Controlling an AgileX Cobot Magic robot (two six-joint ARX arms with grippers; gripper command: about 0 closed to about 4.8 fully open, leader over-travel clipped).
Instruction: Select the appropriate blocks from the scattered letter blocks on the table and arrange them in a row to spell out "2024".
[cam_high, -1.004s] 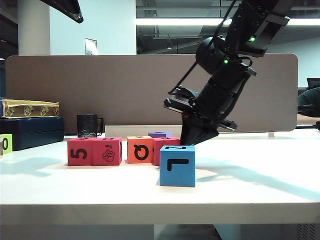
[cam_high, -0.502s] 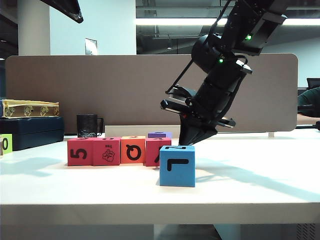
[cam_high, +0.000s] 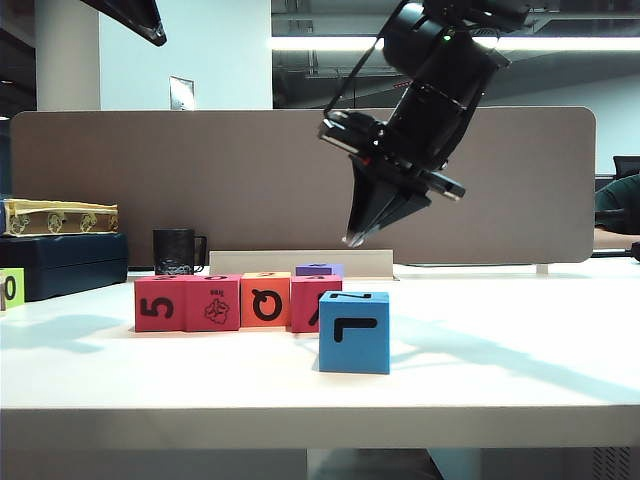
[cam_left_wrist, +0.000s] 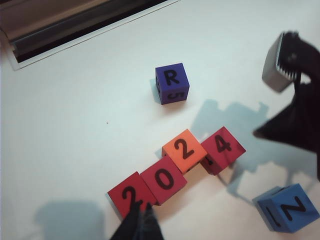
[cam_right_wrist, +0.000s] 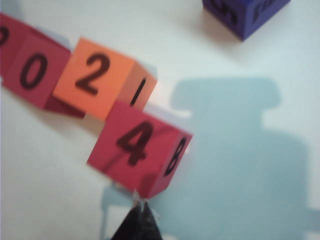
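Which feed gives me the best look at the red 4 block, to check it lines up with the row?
The left wrist view: it shows the red 4 block from above with all four blocks, sitting slightly off the row's line. The right wrist view shows it large but blurred, the row cut off. The exterior view shows only its front face, partly behind the blue block.

Matt foam-like blocks (cam_left_wrist: 182, 150) with printed black characters sit on a smooth white table (cam_high: 520, 370) with slight sheen; dark glossy mug (cam_high: 175, 250) behind.

Exterior low, frontal; both wrists overhead, sharing block row (cam_left_wrist: 175, 172).
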